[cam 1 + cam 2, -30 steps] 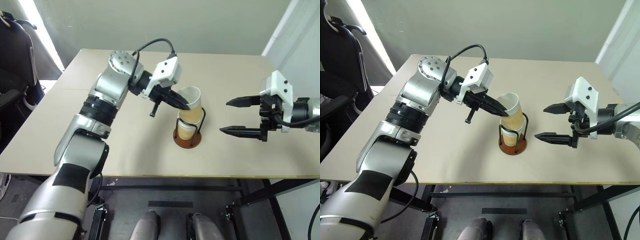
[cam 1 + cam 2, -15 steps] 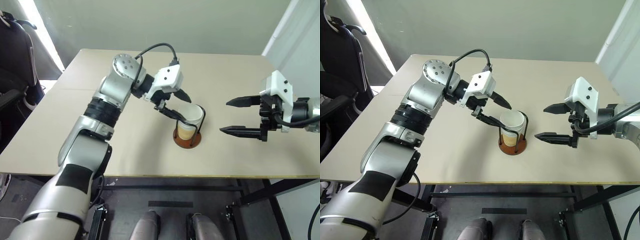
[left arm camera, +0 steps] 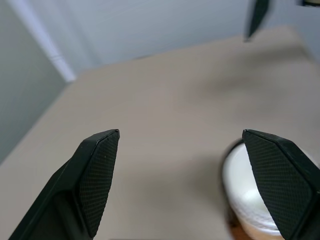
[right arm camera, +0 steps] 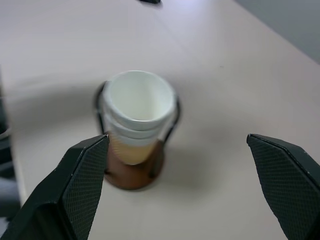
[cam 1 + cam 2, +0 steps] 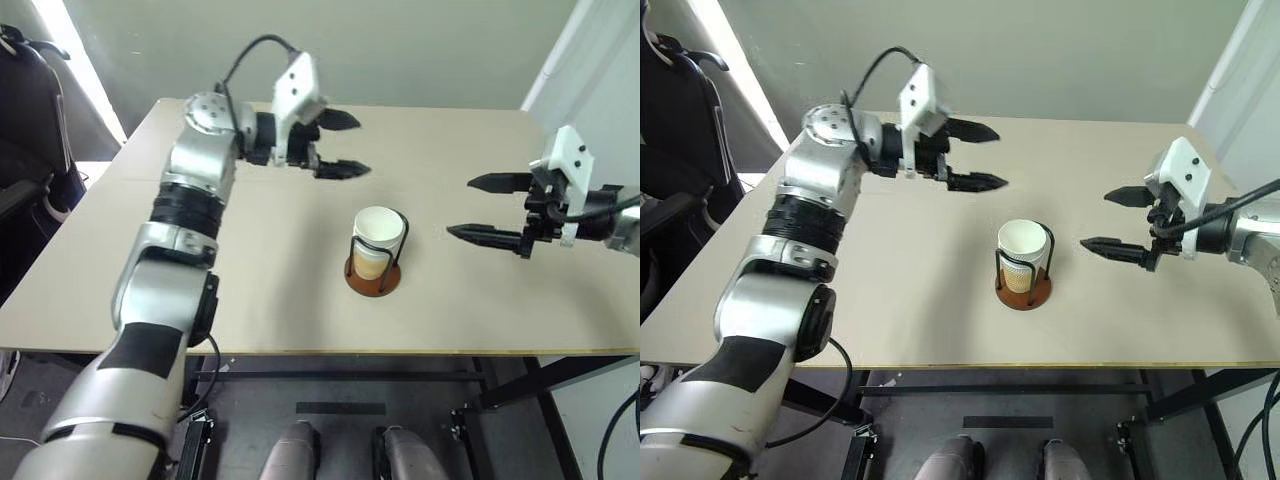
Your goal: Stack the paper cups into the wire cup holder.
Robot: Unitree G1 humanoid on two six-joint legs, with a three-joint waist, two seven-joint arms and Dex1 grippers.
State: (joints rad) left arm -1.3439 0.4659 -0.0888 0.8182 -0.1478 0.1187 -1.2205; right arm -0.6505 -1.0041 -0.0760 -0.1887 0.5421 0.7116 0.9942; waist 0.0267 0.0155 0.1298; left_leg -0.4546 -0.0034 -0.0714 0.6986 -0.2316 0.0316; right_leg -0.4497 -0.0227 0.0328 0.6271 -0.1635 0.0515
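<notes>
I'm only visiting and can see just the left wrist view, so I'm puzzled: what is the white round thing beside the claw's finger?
Observer: The top of nested paper cups, standing in a wire cup holder with a reddish-brown base.
Operator: Is this claw holding anything?
Observer: No. The left claw is open and empty, clear of the cups.
Operator: And the black tip far off?
Observer: That's the right claw, open and empty, on the holder's other side.
</notes>
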